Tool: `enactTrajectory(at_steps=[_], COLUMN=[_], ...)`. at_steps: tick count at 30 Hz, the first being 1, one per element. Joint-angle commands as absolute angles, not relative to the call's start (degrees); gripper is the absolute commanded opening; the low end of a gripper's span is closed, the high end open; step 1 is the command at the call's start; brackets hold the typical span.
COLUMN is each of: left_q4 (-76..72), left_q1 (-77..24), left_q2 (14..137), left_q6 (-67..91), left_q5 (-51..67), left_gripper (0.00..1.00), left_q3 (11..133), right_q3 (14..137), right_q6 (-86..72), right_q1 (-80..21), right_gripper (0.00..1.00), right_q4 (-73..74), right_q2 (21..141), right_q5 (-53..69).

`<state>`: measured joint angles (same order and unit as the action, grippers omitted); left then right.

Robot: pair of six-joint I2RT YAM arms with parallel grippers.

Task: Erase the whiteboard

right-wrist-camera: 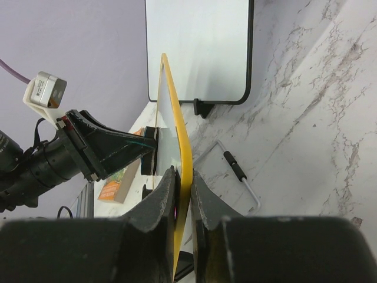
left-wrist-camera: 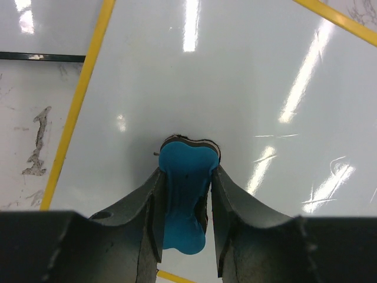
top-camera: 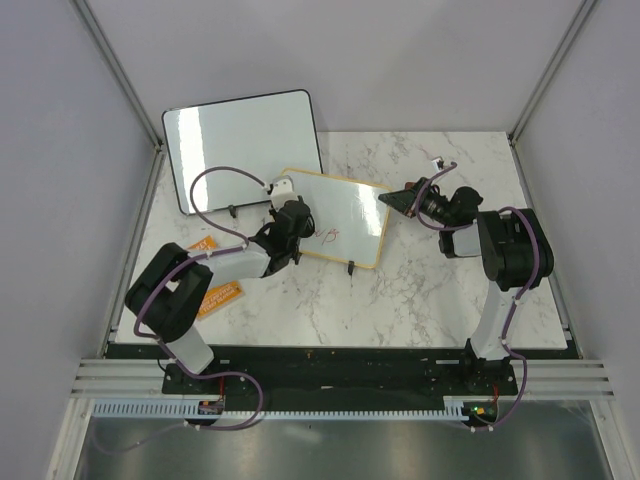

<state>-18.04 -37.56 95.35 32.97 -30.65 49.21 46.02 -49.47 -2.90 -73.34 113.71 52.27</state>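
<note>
Where our left gripper (left-wrist-camera: pixel 185 197) closes, it pinches a blue eraser (left-wrist-camera: pixel 184 183) between both fingers. The eraser's dark felt end is pressed against the whiteboard (left-wrist-camera: pixel 247 88) straight ahead of the fingertips. Glare streaks cross the white surface on both sides of the eraser. From above, a few small red marks (top-camera: pixel 330 235) sit on the board just to the right of that gripper, too small for us to read. The left arm reaches forward from its base with the elbow bent out to the left, and the wrist turns in over the board's left end.

Our right gripper (right-wrist-camera: pixel 184 197) is clamped on the whiteboard's yellow frame, one finger on each face. In its wrist view the board runs edge-on away from the fingers. The right arm rises from its base, folds at the elbow and points its wrist leftward to the board's right corner. The board is lifted there.

Just right of those fingers a wire loop (right-wrist-camera: pixel 238 174) with a black grip lies on the marble table (top-camera: pixel 400 300). Behind and in front of the left forearm lie two orange cards (top-camera: pixel 220 296) whose white print we cannot read. Farthest off, beyond both grippers, is a black-framed board (top-camera: pixel 240 150).
</note>
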Motion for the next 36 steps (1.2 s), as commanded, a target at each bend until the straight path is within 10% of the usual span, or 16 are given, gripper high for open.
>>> enactTrajectory(at_steps=[1,36], left_q4=[-12.3,-18.4], left_q1=[-35.3,-51.8], left_q2=[95.9,112.7], left_q6=[38.2,17.9], left_q5=[-37.1,-11.1], left_gripper=[0.02,0.02], left_q3=[46.9,56.5], right_q3=[45.4,45.6], right_q6=[-45.4,-47.2], right_q1=[-2.4,-2.3], right_gripper=[0.0,0.0], right_q4=[-77.9,-80.1], right_q2=[111.6,112.6], right_q5=[53.4,53.3])
